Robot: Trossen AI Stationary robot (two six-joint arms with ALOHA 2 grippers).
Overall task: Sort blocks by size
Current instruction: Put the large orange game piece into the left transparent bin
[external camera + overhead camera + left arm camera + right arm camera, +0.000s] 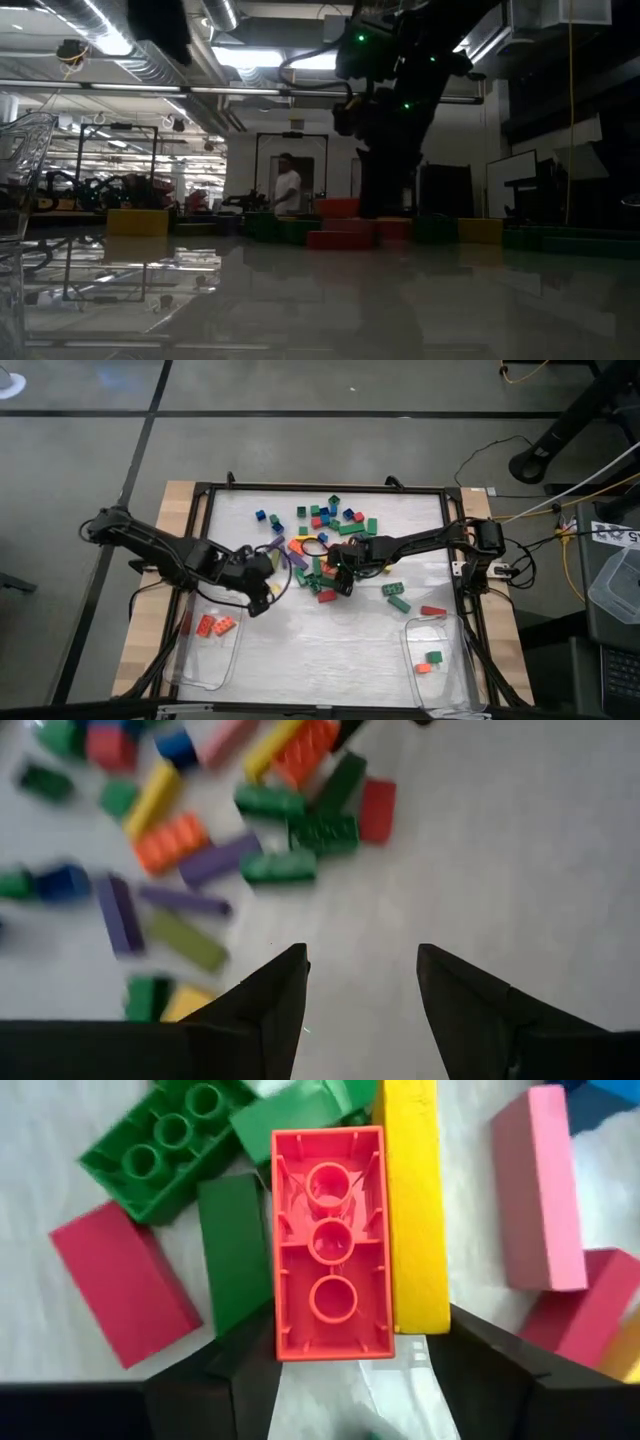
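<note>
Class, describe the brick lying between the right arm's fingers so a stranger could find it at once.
Start at the pile of blocks in the middle of the table, where the right gripper reaches in. Between its fingers lies a red brick, against a long yellow brick. It lies upside down, showing three hollow rings.

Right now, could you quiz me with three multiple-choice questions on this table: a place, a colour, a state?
1. The green brick in a tub sits in: A the left tub; B the right tub; C both.
2. The side-by-side bricks in the left tub are: A blue; B orange; C purple.
3. The left end effector is: A open, empty; B clamped on a brick; C gripping a tub.
Answers: B, the high view shows it there; B, both look orange; A, its fingers stand apart over bare table.
</note>
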